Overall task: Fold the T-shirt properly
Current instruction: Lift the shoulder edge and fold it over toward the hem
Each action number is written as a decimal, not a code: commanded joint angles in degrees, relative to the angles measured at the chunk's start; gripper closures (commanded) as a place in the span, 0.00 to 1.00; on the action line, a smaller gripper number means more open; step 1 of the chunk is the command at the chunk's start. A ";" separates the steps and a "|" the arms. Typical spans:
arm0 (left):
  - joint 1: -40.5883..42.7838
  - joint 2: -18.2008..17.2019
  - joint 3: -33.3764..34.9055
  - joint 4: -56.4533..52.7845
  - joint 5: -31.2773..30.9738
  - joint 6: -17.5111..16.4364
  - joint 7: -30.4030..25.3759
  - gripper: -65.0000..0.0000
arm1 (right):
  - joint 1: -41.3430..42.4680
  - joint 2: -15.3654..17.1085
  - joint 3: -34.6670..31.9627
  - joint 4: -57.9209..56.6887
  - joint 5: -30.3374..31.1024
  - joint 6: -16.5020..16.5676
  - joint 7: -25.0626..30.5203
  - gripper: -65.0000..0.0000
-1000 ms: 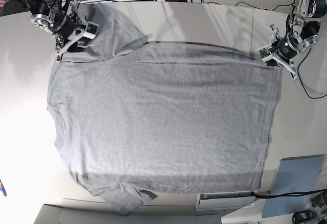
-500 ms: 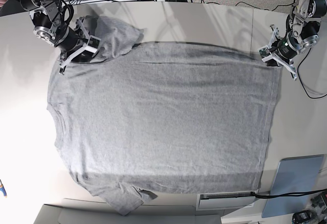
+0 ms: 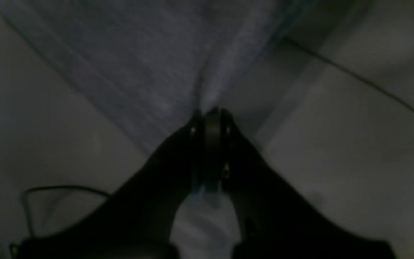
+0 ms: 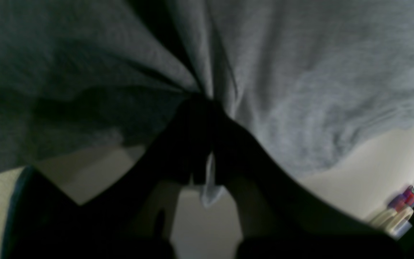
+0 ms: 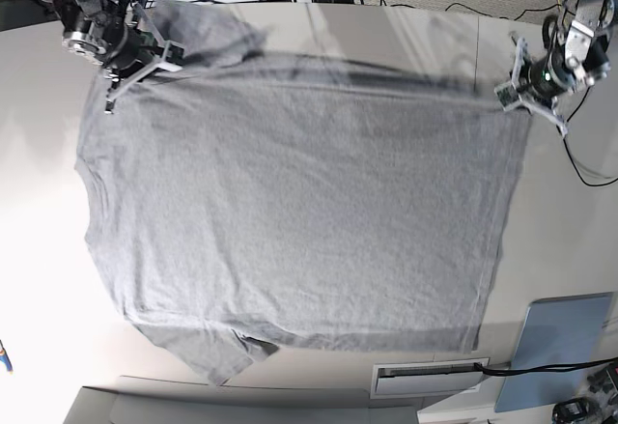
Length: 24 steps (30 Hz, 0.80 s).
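The heather-grey T-shirt [image 5: 299, 202] lies spread on the pale table [image 5: 386, 33], plain side up, neck at the left, hem at the right. Its far edge is lifted off the table. My right gripper [image 5: 135, 62], at the far left in the base view, is shut on the shirt's shoulder by the sleeve; its wrist view shows cloth [image 4: 282, 72] bunched between the fingers [image 4: 192, 118]. My left gripper [image 5: 514, 96], at the far right, is shut on the hem corner; its wrist view shows the cloth [image 3: 178, 54] pinched at the gripper [image 3: 210, 115].
A blue-grey board [image 5: 560, 347] lies at the near right edge. A white slotted box [image 5: 430, 378] sits by the near edge. A black cable [image 5: 589, 168] trails off the right side. Markers [image 4: 408, 198] lie on the table near my right gripper.
Both grippers have lifted and pulled the shirt's far edge toward the back of the table. The whole shirt has slid away from the near edge and is stretched tauter.
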 commanded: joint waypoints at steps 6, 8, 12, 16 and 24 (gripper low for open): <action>9.29 -2.73 -0.57 5.18 -0.94 3.67 7.28 1.00 | -8.41 1.14 4.22 5.11 -0.96 -0.09 -2.34 1.00; 11.47 -2.73 -1.84 6.32 -3.87 3.74 8.98 1.00 | -10.49 1.11 5.75 6.86 -0.92 -0.09 -2.34 1.00; 17.18 -2.71 -5.90 9.27 -7.13 2.84 8.87 1.00 | -14.21 1.11 8.04 9.18 -0.92 -0.09 -2.80 1.00; 22.97 -2.71 -11.13 12.00 -7.34 2.91 8.66 1.00 | -16.90 1.11 8.98 9.62 -0.94 -0.09 -3.58 1.00; 27.15 -2.71 -19.15 15.69 -11.52 2.86 3.61 1.00 | -15.91 1.09 9.03 10.27 -2.78 -4.00 -3.39 1.00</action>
